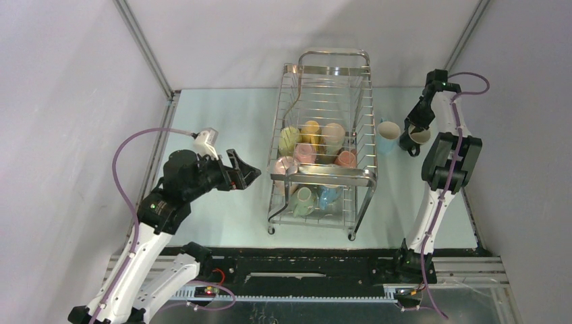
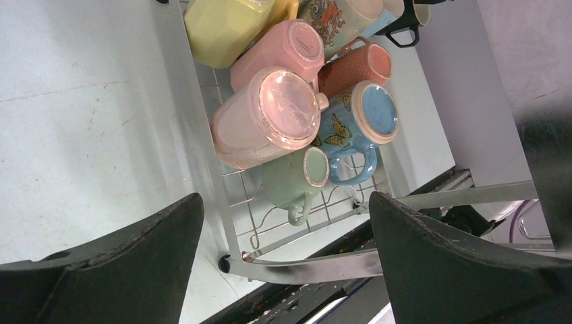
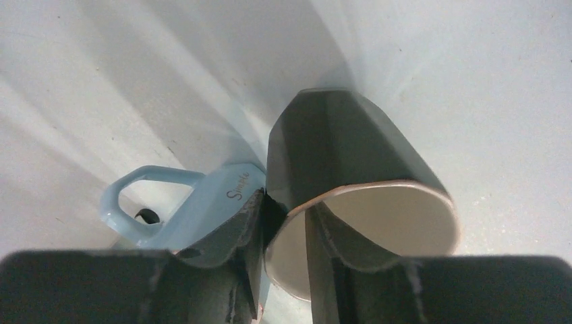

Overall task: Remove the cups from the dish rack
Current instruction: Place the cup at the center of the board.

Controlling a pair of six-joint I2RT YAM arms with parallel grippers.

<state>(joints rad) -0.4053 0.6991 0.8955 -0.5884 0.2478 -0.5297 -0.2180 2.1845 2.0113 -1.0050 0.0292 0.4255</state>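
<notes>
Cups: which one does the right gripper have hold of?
The black mug with the cream inside: the right gripper pinches its rim. It is beside the light blue mug, right of the dish rack; the rest sit in the rack.

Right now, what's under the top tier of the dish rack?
On the lower tier, a pale green mug and a light blue butterfly mug sit side by side. The pink, yellow, patterned and red mugs are there too, farther back.
</notes>
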